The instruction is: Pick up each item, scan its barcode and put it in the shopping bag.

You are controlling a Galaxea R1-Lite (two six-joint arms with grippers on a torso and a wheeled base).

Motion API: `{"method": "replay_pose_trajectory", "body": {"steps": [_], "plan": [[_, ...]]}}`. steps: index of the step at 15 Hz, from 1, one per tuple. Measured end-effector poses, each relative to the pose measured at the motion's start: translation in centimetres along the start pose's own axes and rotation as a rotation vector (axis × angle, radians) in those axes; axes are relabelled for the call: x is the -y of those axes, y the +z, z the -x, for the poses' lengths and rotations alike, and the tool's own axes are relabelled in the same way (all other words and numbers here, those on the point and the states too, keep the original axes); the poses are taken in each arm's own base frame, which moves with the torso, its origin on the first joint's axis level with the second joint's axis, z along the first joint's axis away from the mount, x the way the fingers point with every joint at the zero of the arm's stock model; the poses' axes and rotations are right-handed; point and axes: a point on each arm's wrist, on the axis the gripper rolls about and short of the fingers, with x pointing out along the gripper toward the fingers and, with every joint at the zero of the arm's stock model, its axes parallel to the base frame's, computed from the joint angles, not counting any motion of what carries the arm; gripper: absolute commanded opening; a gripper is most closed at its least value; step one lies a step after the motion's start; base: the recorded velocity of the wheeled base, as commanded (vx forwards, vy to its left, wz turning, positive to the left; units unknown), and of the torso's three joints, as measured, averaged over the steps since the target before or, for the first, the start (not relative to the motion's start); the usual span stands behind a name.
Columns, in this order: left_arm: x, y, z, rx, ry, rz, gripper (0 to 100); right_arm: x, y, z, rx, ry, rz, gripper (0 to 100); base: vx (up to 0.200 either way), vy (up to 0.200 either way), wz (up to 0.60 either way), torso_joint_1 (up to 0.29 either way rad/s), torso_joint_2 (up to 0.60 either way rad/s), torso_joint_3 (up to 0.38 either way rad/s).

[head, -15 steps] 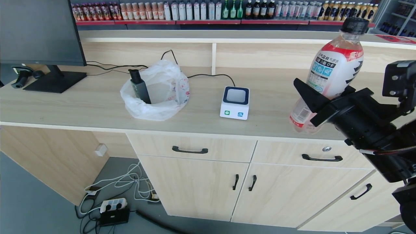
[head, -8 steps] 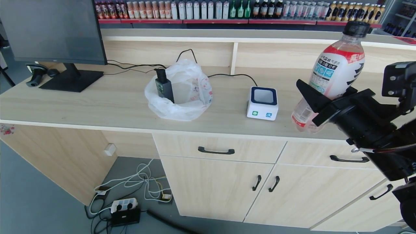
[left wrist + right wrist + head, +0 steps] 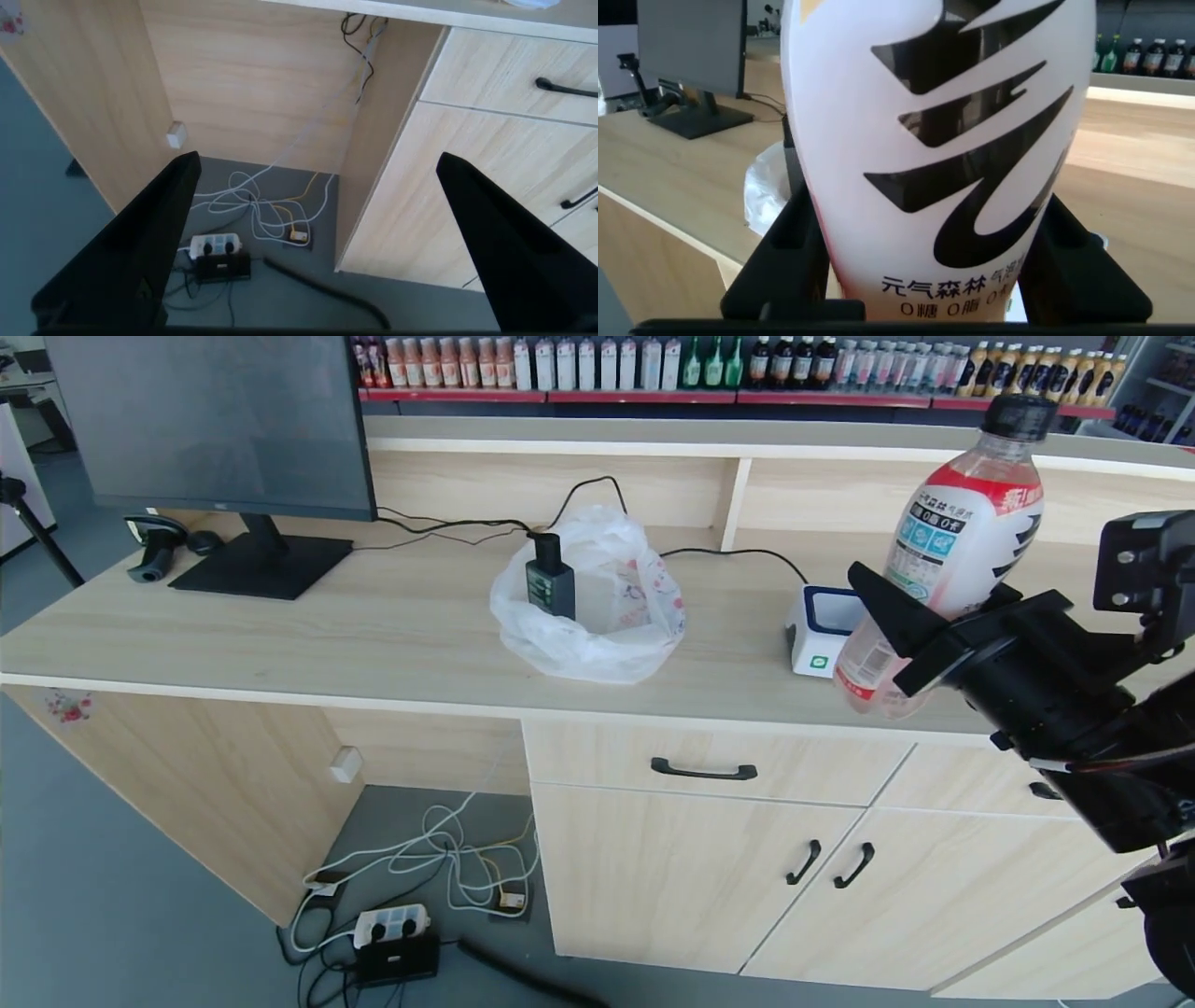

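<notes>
A clear drink bottle (image 3: 962,532) with a black cap and a red and white label is clenched round its middle by the right claw (image 3: 943,616). It is lifted off the counter (image 3: 280,625), cap up and tilted. It shows before the counter's right part, near the front edge. From the right wrist, the bottle (image 3: 934,140) stands between the right claw's (image 3: 929,280) two black fingers, which press against its sides.

Just behind the bottle, a small white scanner box (image 3: 817,627) with a dark blue top sits on the counter, partly hidden by it. Near the scanner box, toward the counter's middle, a white plastic shopping bag (image 3: 597,644) stands open with a dark container (image 3: 549,581) upright inside.

A black monitor (image 3: 215,420) stands at the counter's far left corner, a handheld scanner (image 3: 154,546) beside it.

The left claw (image 3: 318,243) hangs low with its fingers spread wide, grasping nothing, above a floor with a power strip (image 3: 215,247).
</notes>
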Motion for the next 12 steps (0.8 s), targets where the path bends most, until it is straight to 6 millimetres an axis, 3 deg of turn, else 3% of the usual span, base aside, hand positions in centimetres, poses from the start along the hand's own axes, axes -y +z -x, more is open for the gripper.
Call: {"method": "replay_pose_trajectory", "body": {"steps": [6,12], "plan": [[0.00,0.01,0.00,0.001,0.000,-0.003,100,-0.04,0.15,0.01,0.003,0.003,-0.006,0,0.000,0.000,0.60,0.000,0.00,0.002],[0.00,0.01,0.00,0.001,0.000,-0.003,100,0.11,0.19,0.09,0.007,-0.005,-0.003,0,0.000,0.000,0.00,0.000,0.00,0.000]]}}
